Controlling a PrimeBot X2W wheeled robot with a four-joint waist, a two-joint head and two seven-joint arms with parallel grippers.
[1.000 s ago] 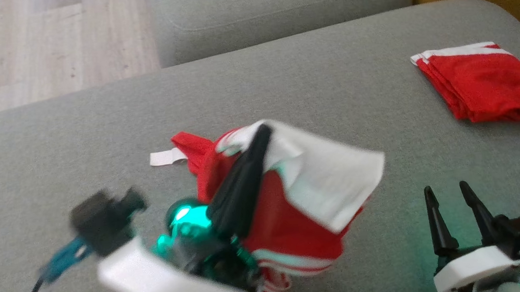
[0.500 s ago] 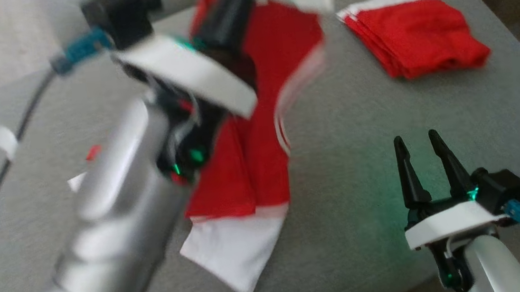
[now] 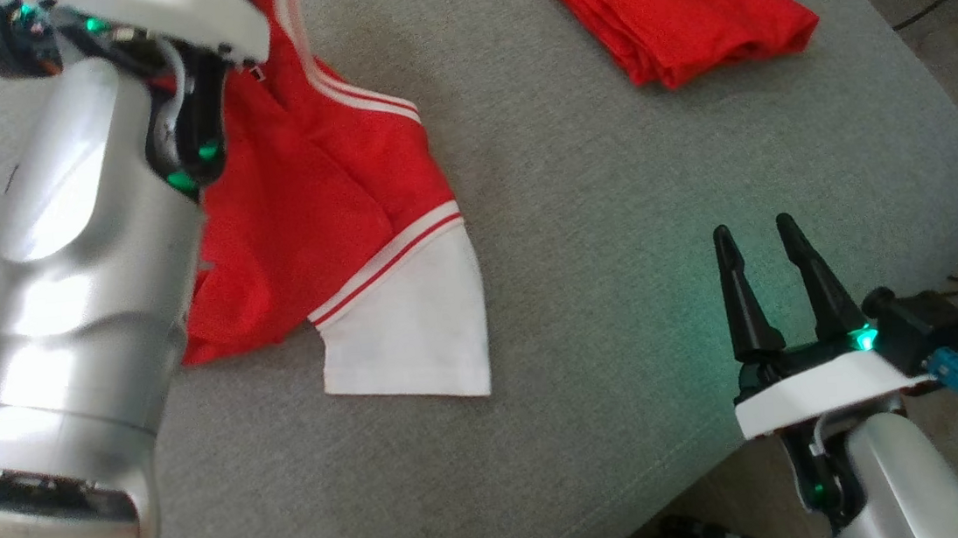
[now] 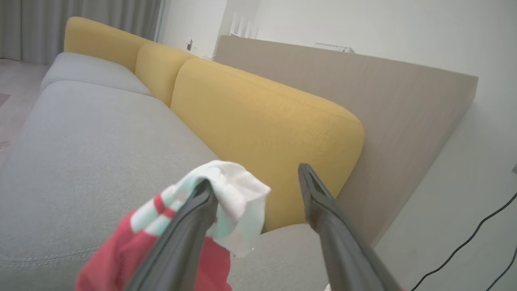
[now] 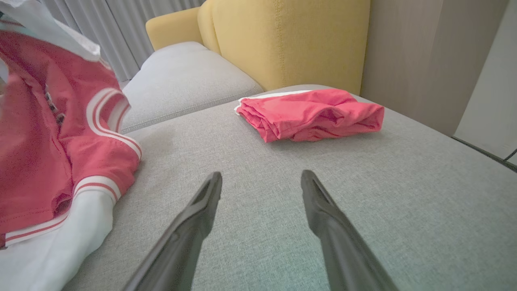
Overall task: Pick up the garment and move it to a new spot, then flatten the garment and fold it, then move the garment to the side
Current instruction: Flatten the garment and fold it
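- The left arm (image 3: 82,254), a silver forearm, runs from the lower left corner of the head view up to its top edge; its white wrist plate (image 3: 164,9) sits there, green lights glowing at the joint
- The left gripper (image 4: 254,176), seen along its own wrist view, has its two dark fingers spread wide
- The right gripper (image 3: 752,227) sits low at the right, its fingers pointing up the frame and parted
- The right arm (image 3: 904,483) rises from the bottom edge; a green light shows at the wrist
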